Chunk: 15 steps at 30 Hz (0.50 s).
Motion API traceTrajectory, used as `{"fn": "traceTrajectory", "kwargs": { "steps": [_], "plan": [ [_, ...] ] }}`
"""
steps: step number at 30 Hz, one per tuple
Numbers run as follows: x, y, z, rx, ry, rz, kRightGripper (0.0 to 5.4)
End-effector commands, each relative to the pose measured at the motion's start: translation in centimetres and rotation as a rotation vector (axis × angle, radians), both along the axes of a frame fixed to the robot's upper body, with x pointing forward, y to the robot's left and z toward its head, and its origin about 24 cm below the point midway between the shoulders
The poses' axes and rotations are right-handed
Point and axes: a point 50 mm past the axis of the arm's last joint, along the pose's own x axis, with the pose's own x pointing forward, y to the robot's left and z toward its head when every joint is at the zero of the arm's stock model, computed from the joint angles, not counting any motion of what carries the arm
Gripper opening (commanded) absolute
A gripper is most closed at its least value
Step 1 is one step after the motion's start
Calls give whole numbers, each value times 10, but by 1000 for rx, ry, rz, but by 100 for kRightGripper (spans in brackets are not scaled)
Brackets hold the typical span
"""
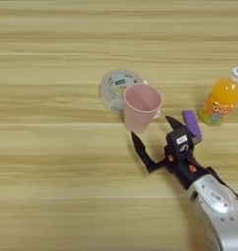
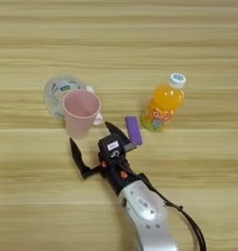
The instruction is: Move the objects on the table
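**Pink cup just ahead of the spread hand, slightly to its left**

The right hand [image 2: 93,142] is seen low over the bench [image 2: 199,54], its two black fingers spread wide with nothing between them. The pink cup [image 2: 81,112] stands upright just beyond the fingertips, a little toward the robot's left, so that it lies almost in line with the gap between the fingers. No contact with the cup can be made out, though the near fingertip is close to its base and the view does not settle it.

The clear tape roll [image 2: 59,90] lies flat behind the cup and touches or nearly touches it. The small purple block [image 2: 133,129] lies just beside the hand's right finger, its long axis pointing away from the robot. The orange juice bottle [image 2: 163,105] stands upright near the block, further right.

The cup is judged the nearest thing to be taken by a short forward reach.
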Motion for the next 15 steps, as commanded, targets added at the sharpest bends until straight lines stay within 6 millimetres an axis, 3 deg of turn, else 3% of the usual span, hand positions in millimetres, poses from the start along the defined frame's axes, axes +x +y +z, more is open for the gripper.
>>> {"fn": "traceTrajectory", "kwargs": {
  "steps": [1,15],
  "plan": [
    [14,1,17,-12,-111,12,538],
    [29,6,13,-3,-114,25,538]
  ]
}}
